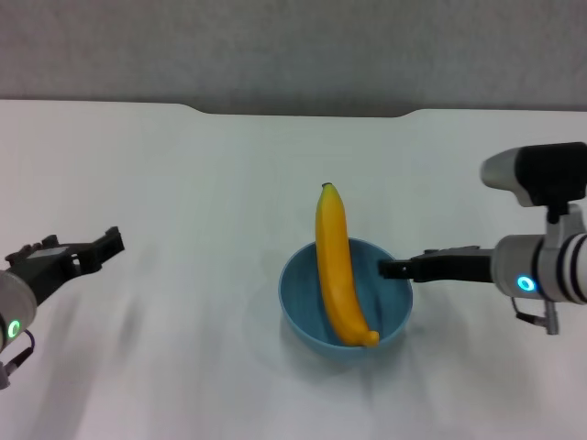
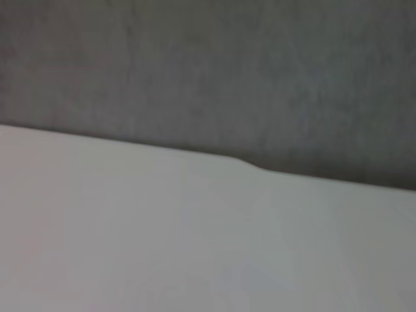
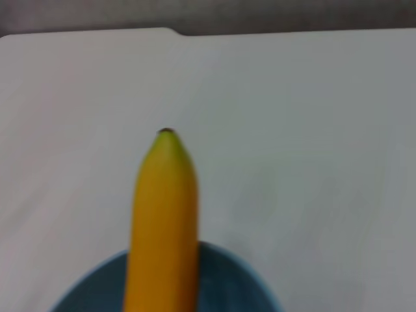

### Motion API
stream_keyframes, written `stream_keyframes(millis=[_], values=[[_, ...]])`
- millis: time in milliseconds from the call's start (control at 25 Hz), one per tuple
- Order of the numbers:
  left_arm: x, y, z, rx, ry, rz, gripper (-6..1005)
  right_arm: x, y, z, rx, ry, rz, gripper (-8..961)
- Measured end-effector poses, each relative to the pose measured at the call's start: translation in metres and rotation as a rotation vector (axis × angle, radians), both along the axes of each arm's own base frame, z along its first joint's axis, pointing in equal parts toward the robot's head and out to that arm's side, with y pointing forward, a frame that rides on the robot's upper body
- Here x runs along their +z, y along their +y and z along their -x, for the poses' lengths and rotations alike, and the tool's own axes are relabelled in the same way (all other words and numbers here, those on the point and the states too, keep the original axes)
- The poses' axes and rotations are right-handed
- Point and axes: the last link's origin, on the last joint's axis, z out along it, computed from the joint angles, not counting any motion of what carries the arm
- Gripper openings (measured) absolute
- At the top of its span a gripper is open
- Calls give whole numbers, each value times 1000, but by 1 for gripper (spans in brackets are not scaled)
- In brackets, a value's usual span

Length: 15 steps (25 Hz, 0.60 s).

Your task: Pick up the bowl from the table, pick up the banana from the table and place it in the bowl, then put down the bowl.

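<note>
Even, soft overhead light — bright on the counter [image 1: 183, 202], no hard glare. Faint shadow under the bowl [image 1: 303, 307]; slight sheen on the banana [image 1: 336, 266]. Left hand [image 1: 87, 252] shows motion blur in head view. Both wrist views soft, out of focus — esp. left, w/ dim grey backdrop.

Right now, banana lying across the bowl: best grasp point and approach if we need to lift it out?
Grip the banana at its far half, where it sticks out past the bowl rim towards the stem tip. Come from above, jaws across its width. That end stands clear of the rim; the near end lies low against the inner wall. The right gripper sits at the bowl's right rim; the left gripper is far off.
</note>
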Motion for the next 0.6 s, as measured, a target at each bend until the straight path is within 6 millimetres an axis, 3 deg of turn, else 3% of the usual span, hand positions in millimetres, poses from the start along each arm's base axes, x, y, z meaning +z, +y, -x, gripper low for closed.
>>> stream_keyframes(millis=[200, 600], values=[[8, -8, 3, -75, -19, -95, 898, 19, -6, -8, 81, -46, -125, 905], [2, -34, 25, -320, -7, -270, 896, 36, -18, -22, 120, -86, -326, 898]])
